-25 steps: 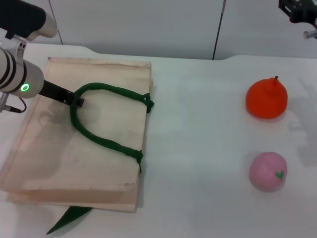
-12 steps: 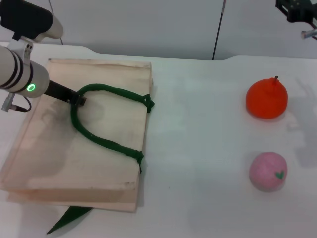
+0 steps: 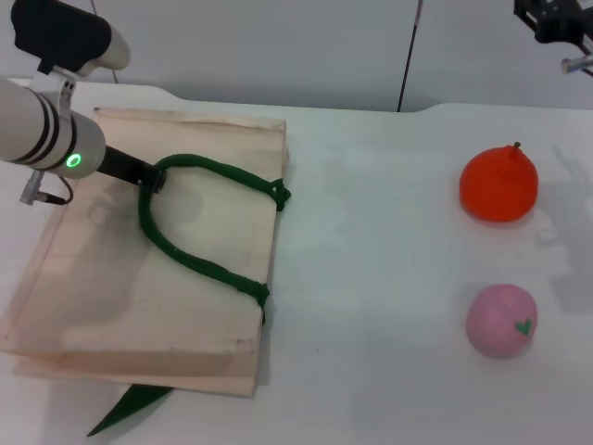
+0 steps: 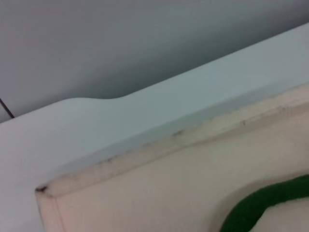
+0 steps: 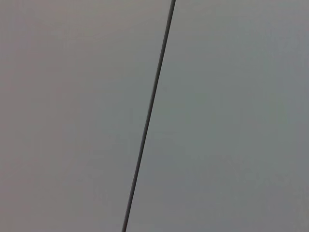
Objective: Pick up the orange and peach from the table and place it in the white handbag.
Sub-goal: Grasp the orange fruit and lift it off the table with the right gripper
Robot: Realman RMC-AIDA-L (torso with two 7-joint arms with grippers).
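Left gripper (image 3: 153, 179) fingers clamped on green handle (image 3: 199, 262) of handbag (image 3: 102, 306). Orange (image 3: 499, 184) and peach (image 3: 501, 320) on tabletop (image 3: 371, 278), well right of handbag. Right gripper (image 3: 554, 23) fingers: cannot tell.

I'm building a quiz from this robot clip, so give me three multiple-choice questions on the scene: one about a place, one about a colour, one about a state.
1. Where is the peach?
A. in the bag
B. on the table, nearer the robot than the orange
C. in a gripper

2. What colour are the bag's handles?
A. dark green
B. red
C. white

3. How does the bag lie?
A. standing upright
B. hanging in the air
C. flat on the table

Answers: B, the peach sits below the orange in the head view; A, the rope loop is green; C, the bag's broad face lies upward, left gripper at its handle.
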